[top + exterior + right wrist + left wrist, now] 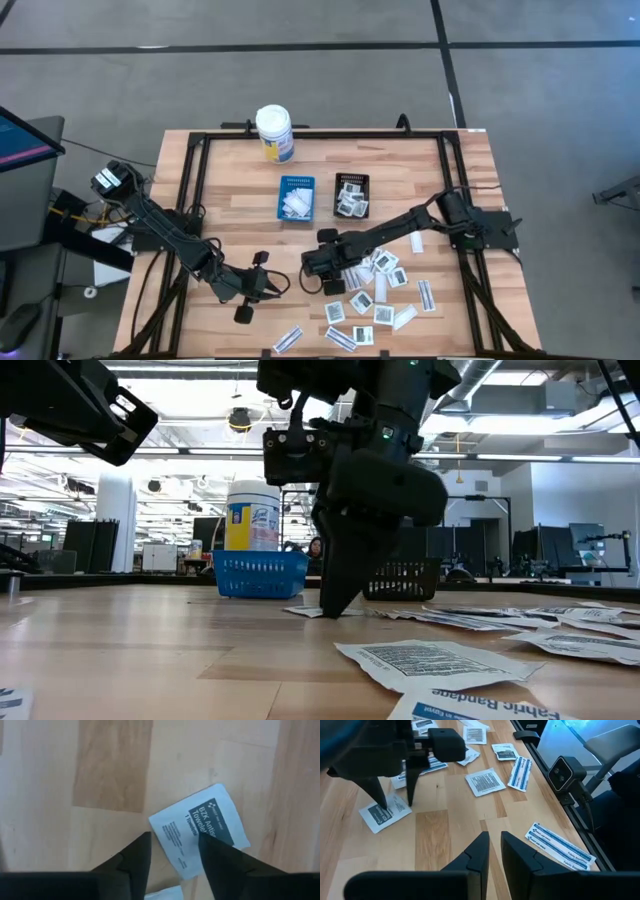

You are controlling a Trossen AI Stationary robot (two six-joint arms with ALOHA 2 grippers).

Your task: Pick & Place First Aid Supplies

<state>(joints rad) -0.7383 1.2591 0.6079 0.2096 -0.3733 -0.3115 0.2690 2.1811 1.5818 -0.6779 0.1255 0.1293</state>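
Observation:
Many small white packets [385,295] lie flat on the wooden table's near right part, some squarish with dark print, some narrow strips. My right gripper [174,840] points down, open, over one squarish packet [200,827] at the heap's left side; one finger is over the packet's printed face, the other stands beside its edge. My left gripper [495,837] hovers over bare wood left of it, its fingers a narrow gap apart, holding nothing. More packets fill the blue tray [296,197] and the black tray [352,195]. My right gripper comes from above, pointing down. One fingertip [382,807] stands on the squarish packet's face near its edge [390,815]; the other fingertip [410,800] is down on the wood just off that edge. The packet lies flat on the table. Nothing is pinched.
A white bottle with a yellow label [274,133] stands at the far edge behind the trays. Two strips [560,847] lie near the table's near edge close to my left gripper. A black frame rail [190,190] runs round the table. Bare wood spreads on the left half.

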